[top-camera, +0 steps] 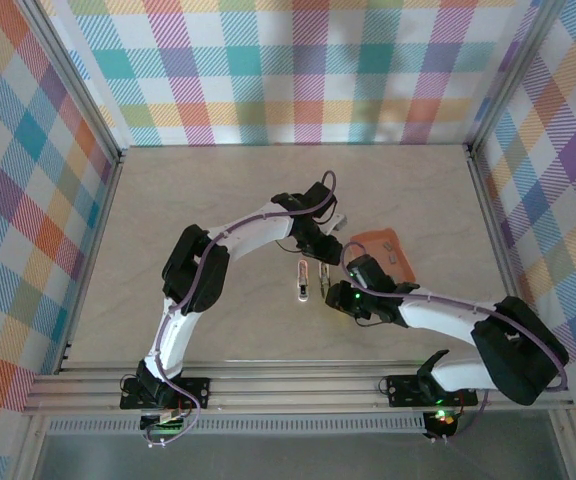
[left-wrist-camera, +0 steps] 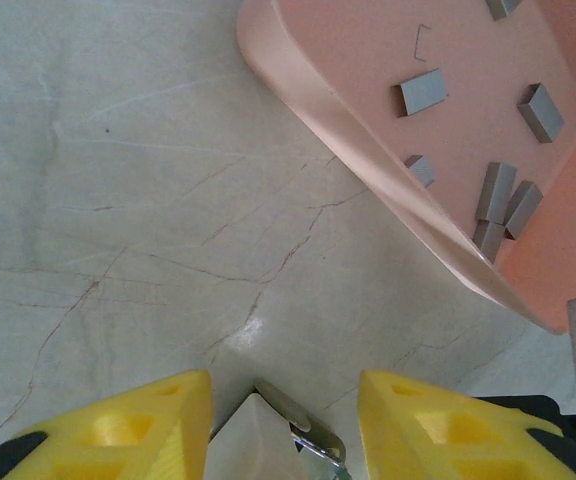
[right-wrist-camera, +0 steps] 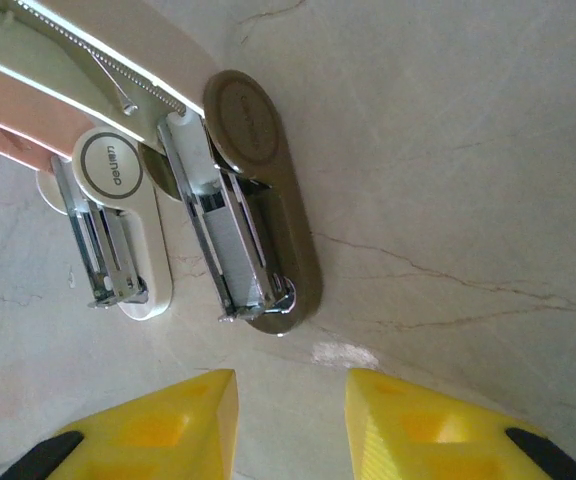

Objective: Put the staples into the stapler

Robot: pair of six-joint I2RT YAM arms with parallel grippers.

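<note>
The pink stapler lies hinged open on the table between both arms. In the right wrist view the stapler shows its metal channel with a grey strip lying in it, beside a second, white stapler. My right gripper is open just short of the stapler's end, with nothing between its fingers. My left gripper is open around a white and metal tip of the stapler; the tip touches one finger, the other stands apart. Several loose grey staples lie in the salmon tray.
The salmon tray sits just right of the stapler, close to both grippers. Checked walls enclose the marbled table on three sides, with only the near side open.
</note>
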